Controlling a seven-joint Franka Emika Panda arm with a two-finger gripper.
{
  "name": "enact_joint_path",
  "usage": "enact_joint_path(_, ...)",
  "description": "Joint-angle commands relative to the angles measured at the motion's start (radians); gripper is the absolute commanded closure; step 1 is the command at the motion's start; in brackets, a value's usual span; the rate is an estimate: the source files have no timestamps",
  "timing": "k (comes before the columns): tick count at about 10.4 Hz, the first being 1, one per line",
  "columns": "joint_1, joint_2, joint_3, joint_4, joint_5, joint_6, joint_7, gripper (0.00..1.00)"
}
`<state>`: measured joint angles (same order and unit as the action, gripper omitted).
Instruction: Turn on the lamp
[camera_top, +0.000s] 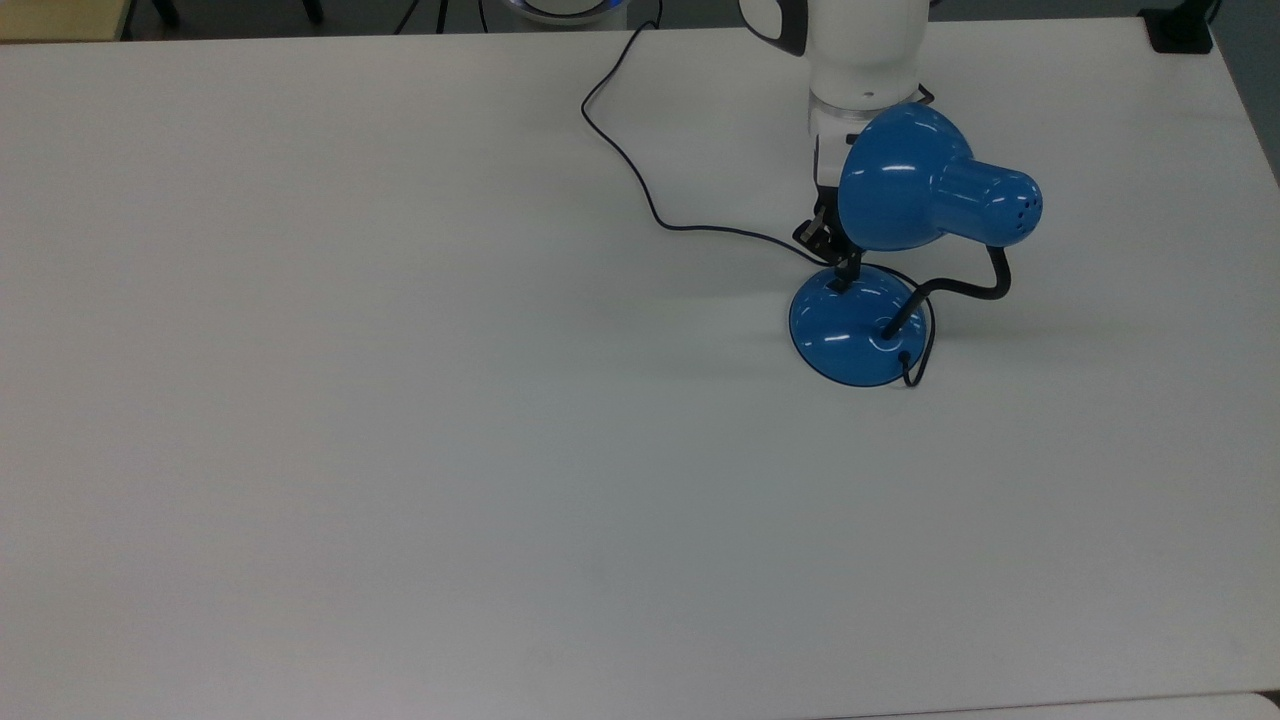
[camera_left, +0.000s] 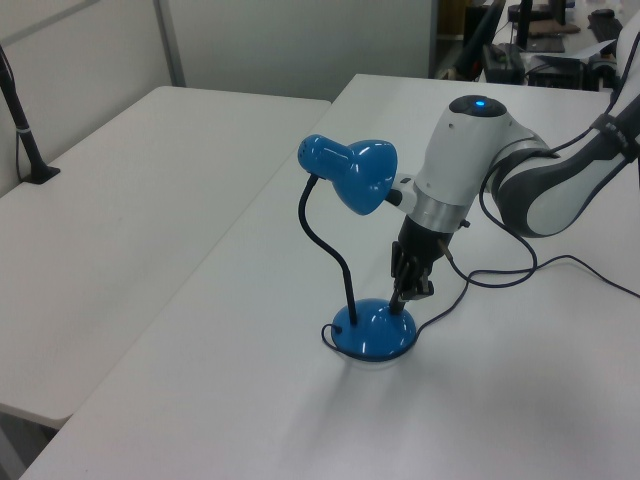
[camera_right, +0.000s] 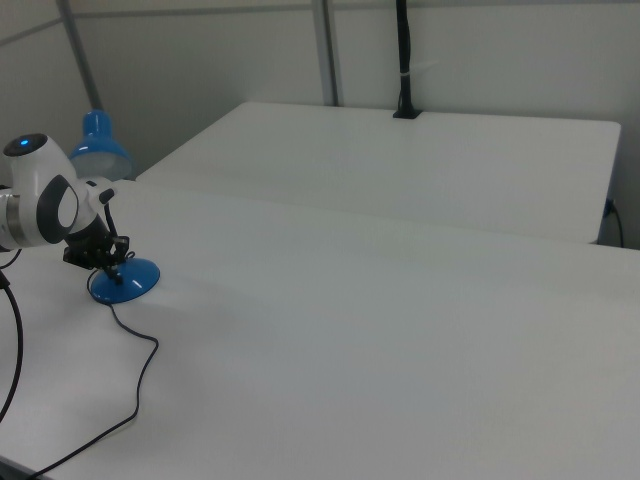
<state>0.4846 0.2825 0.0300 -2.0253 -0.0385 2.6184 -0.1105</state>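
My gripper (camera_left: 405, 296) points down at the lamp's base (camera_left: 372, 330), its black tip resting on or just above the domed top at the edge nearest my arm; I cannot tell whether contact is made. The 2 fingers look pressed close together with nothing between them. In the top view the tip (camera_top: 842, 275) sits right at the small black switch, partly tucked under the shade (camera_top: 905, 180).

My arm (camera_left: 460, 160) reaches in from the left view's right, its white rounded wrist tilted so the hand slants down toward the base, with a blue light glowing on top of the joint.

The lamp (camera_left: 352, 200) stands right of centre on the white table (camera_top: 400, 450) in the top view. It is glossy blue, with a bell-shaped shade, a black bendy gooseneck (camera_left: 328, 250) and a round domed base. A thin black cord (camera_top: 640, 180) snakes away across the smooth tabletop.

The left view shows the gooseneck's S-curve and the height of the shade above the base, which the top view flattens. The right view shows the base (camera_right: 125, 282) beside my wrist (camera_right: 45, 205), and a second white table (camera_right: 420, 160) beyond.
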Motion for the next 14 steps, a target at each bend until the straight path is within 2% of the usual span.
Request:
enact_joint_path(1, -0.015, 0.006, 0.010, 0.004, 0.009, 0.023, -0.026, 1.00)
enact_joint_path(9, -0.017, 0.058, 0.010, 0.033, 0.002, 0.044, -0.026, 1.00)
enact_joint_path(12, -0.023, 0.049, 0.010, 0.028, 0.002, 0.049, -0.031, 1.00)
enact_joint_path(13, -0.035, 0.022, 0.010, 0.022, 0.003, 0.022, -0.022, 1.00)
enact_joint_path(14, -0.049, -0.012, 0.010, 0.020, 0.005, -0.080, -0.014, 1.00)
